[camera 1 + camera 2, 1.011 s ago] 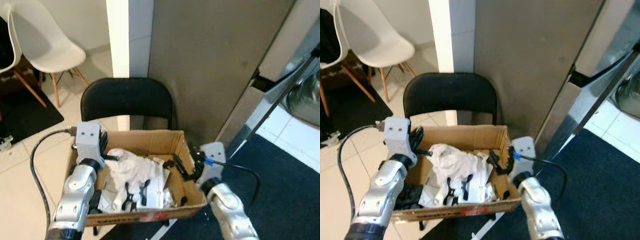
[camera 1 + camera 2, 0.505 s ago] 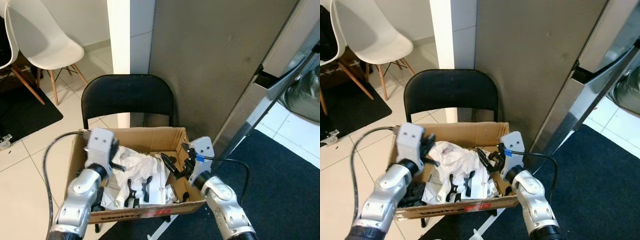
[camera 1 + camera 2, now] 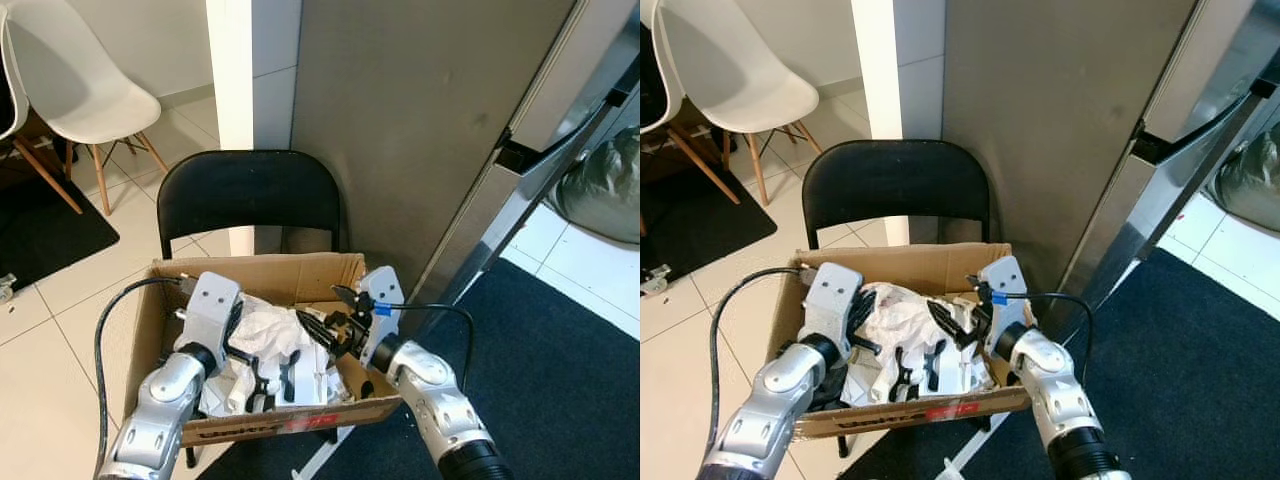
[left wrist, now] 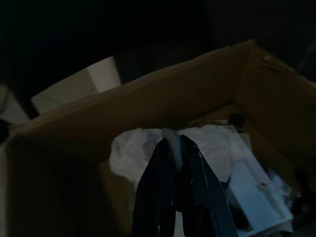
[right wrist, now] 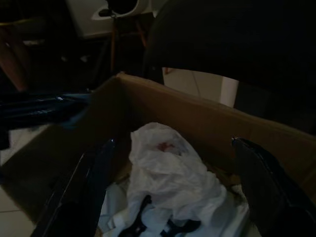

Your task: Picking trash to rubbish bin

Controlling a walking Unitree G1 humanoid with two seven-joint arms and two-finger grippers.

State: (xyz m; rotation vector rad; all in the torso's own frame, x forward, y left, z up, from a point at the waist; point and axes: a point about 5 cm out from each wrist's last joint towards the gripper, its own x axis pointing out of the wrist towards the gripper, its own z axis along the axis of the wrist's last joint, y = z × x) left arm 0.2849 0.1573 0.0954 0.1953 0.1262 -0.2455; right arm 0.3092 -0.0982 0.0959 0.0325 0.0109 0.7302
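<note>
Right gripper [image 3: 318, 325] has swung in, open, over crumpled white paper [image 3: 268, 330]; left gripper [image 4: 173, 143] closed beside it

Home interior; tiled floor [image 3: 60, 330]; white shell chair [image 3: 75, 85]; black folding chair [image 3: 250, 195]

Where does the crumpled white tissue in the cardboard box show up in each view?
Left eye view: crumpled white tissue at the box's middle, between the two pincers.
Right eye view: same place.
Left wrist view: just beyond the shut fingertips.
Right wrist view: centred between the spread fingers.
Shared landmark: cardboard box back wall.
</note>
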